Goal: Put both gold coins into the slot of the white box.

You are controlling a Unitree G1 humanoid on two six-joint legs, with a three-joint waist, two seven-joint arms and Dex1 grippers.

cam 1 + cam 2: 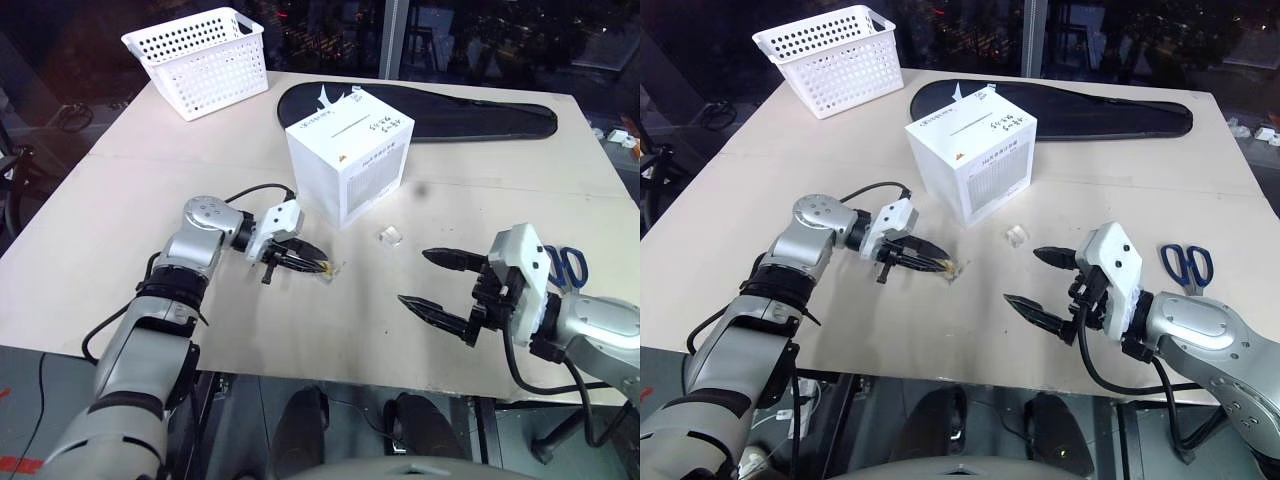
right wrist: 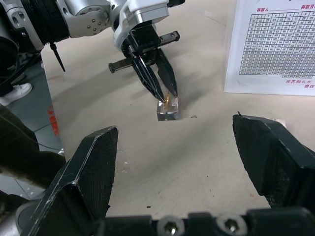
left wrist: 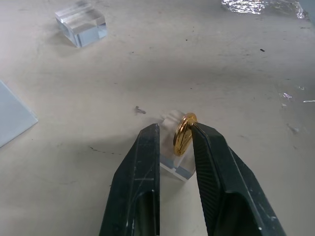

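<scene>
The left gripper (image 3: pixel 174 142), its two black fingers nearly shut, is closing on a small shiny gold coin (image 3: pixel 184 133) on edge above a clear square plastic case (image 3: pixel 173 164) on the beige table (image 1: pixel 120 220), apparently to lift it free. The disc gleams bright yellow, thin and upright. The white cardboard cube (image 1: pixel 350 165), its thin dark slot (image 1: pixel 345 127) on top, stands at one o'clock from the coin. The right gripper (image 1: pixel 432 280) hovers at four o'clock, spread wide and empty, probably waiting.
</scene>
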